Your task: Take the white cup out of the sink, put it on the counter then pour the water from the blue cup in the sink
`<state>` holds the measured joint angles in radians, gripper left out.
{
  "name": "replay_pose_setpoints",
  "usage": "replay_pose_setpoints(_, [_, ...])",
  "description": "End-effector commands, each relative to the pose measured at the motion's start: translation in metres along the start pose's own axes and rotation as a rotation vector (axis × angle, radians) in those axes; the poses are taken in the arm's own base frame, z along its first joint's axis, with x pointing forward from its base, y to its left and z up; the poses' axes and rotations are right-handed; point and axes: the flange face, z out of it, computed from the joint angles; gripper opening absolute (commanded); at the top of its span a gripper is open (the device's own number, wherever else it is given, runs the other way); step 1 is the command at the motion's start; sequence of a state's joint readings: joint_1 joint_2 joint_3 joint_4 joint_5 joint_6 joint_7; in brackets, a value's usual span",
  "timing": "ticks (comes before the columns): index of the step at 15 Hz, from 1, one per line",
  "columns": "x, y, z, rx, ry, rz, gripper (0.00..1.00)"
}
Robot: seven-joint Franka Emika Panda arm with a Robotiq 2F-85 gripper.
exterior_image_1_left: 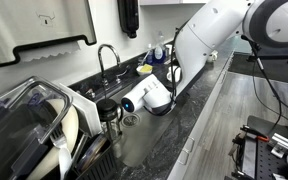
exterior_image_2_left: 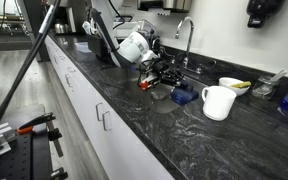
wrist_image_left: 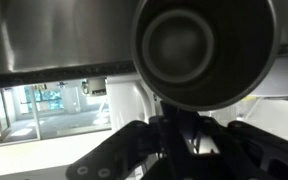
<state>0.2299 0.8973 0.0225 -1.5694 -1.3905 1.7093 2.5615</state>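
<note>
Pincer (wrist_image_left: 189,128) clamped on blue cup (wrist_image_left: 206,50), seen end-on; arm (exterior_image_1_left: 199,35) stretched low, wrist over sink (wrist_image_left: 54,35).

White, rounded arm (exterior_image_1_left: 209,35) here, smooth glossy shells with a dark grey band at the joint, and a black cable (exterior_image_2_left: 102,38) running alongside. The gripper (exterior_image_2_left: 161,72) is mostly black, with angular linkage bars showing in the wrist view.
</note>
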Motion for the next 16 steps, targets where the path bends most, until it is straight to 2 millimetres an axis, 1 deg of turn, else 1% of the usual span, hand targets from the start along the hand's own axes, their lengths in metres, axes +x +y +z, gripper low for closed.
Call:
replay_pose_setpoints(1, [0.012,-0.003,0.010,-0.074,-0.181,0.014,0.04])
replay_pose_setpoints(4, [0.020,-0.007,0.020,-0.144,-0.320,0.058,0.04])
replay_pose_setpoints(7, [0.036,-0.013,0.023,-0.217,-0.458,0.112,0.04])
replay_pose_setpoints(12, [0.076,-0.025,0.011,-0.329,-0.696,0.224,0.04])
replay_pose_setpoints(14, [0.088,-0.030,0.009,-0.376,-0.797,0.263,0.04])
replay_pose_setpoints(16, [0.095,-0.033,0.011,-0.426,-0.896,0.302,0.04])
